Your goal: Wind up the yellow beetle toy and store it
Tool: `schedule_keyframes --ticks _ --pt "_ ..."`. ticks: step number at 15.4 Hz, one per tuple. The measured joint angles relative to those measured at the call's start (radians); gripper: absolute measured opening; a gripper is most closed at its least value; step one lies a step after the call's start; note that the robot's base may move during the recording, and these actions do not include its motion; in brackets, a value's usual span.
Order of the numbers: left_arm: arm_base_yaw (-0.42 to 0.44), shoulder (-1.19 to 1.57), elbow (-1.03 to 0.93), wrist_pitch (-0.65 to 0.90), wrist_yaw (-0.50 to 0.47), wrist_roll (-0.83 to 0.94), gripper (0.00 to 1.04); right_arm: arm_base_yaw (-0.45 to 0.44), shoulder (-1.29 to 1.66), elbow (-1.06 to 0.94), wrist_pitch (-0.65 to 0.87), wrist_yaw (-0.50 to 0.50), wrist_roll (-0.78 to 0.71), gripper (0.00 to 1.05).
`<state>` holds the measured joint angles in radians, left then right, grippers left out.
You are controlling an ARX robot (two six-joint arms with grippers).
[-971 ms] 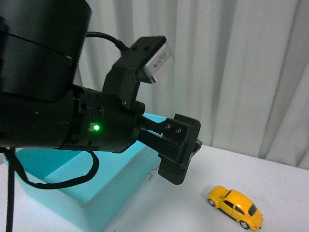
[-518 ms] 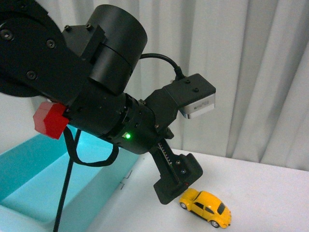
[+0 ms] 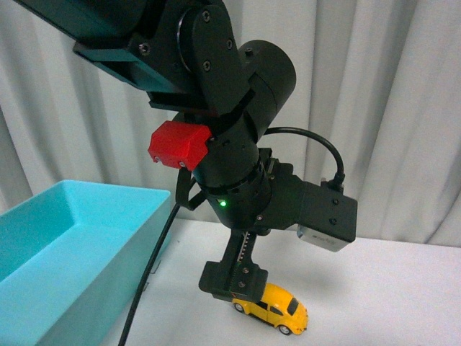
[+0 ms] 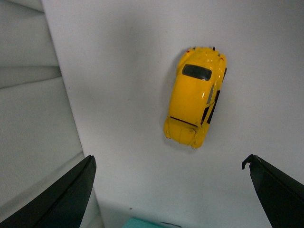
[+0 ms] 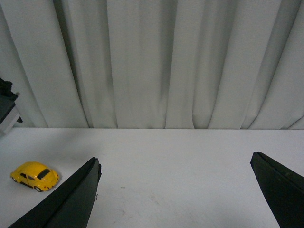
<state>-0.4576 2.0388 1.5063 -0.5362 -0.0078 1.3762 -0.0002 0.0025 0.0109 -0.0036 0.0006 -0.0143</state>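
One yellow toy car (image 3: pixel 272 308) sits on the white counter (image 3: pixel 389 288), just below the left gripper (image 4: pixel 170 164), which hangs over it with jaws spread wide, holding nothing. The right gripper (image 5: pixel 173 161) is likewise open, well apart from the car. A teal bin (image 3: pixel 43 216) stands further left.

1. yellow beetle toy (image 4: pixel 194 95): small glossy yellow car, rounded body, dark windows, silver wheels.
2. Upright on its wheels, nothing touching it.
3. Lies just past the tips of the left gripper (image 4: pixel 168 159) fingers (image 4: pixel 71 194), in line with their wide gap.
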Motion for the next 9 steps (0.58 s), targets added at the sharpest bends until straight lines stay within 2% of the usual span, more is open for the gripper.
schedule_keyframes --ticks 1,3,6,9 --pt "-0.008 0.076 0.090 -0.098 -0.079 0.102 0.98 0.000 0.000 0.000 0.000 0.000 0.000 0.98" --pt "-0.014 0.120 0.130 -0.174 -0.106 0.089 0.98 0.000 0.000 0.000 0.000 0.000 0.000 0.98" --pt "-0.035 0.183 0.173 -0.172 -0.155 -0.024 0.98 0.000 0.000 0.000 0.000 0.000 0.000 0.98" --pt "-0.074 0.240 0.201 -0.198 -0.153 -0.109 0.98 0.000 0.000 0.000 0.000 0.000 0.000 0.98"
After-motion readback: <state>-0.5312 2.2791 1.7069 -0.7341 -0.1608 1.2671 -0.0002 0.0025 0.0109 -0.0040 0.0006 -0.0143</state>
